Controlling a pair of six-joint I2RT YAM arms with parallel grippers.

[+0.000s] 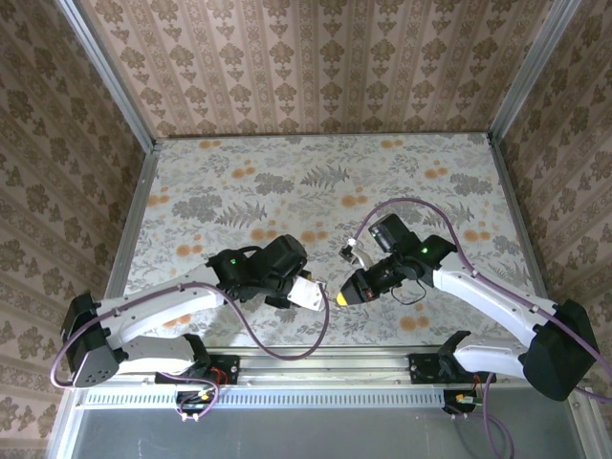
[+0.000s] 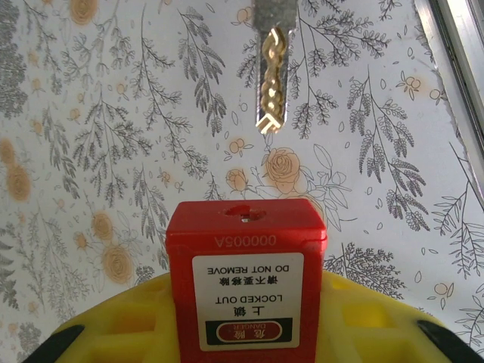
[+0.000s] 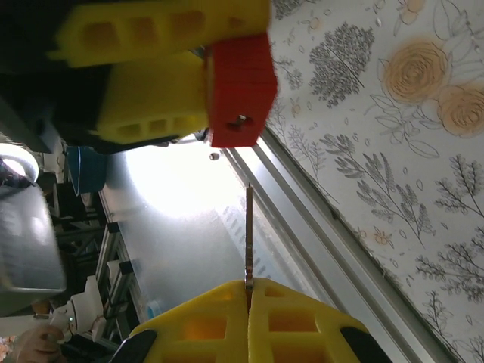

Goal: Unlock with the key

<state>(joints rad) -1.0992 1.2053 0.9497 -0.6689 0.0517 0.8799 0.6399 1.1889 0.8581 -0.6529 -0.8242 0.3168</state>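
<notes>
Key: a thin metal key (image 3: 249,227), gripped by its head in the right hand (image 3: 249,281). The blade sticks straight out past that hand's yellow fingers (image 3: 302,321).
Key's long axis: in line with the right hand's reach, running roughly along the table's near edge. The right wrist camera sees it edge-on as a thin line; the left wrist camera sees its flat side with a wavy groove.
Key's direction: the tip aims toward the robot's left, at the keyhole face of the red padlock (image 2: 246,249).
Key and padlock: apart, with a clear gap between tip and keyhole. The tip sits a little to one side of the hole.
Key's place: in the air above the table (image 1: 287,182), near the middle of its near edge, between the two hands.
Right hand: fingers pressed together on the key.
Left hand (image 2: 246,291): yellow fingers clamped on the sides of the padlock, whose keyhole end sticks out toward the key.
Padlock label: white, reading "LOCKED OUT / DO NOT REMOVE", facing the left wrist camera.
</notes>
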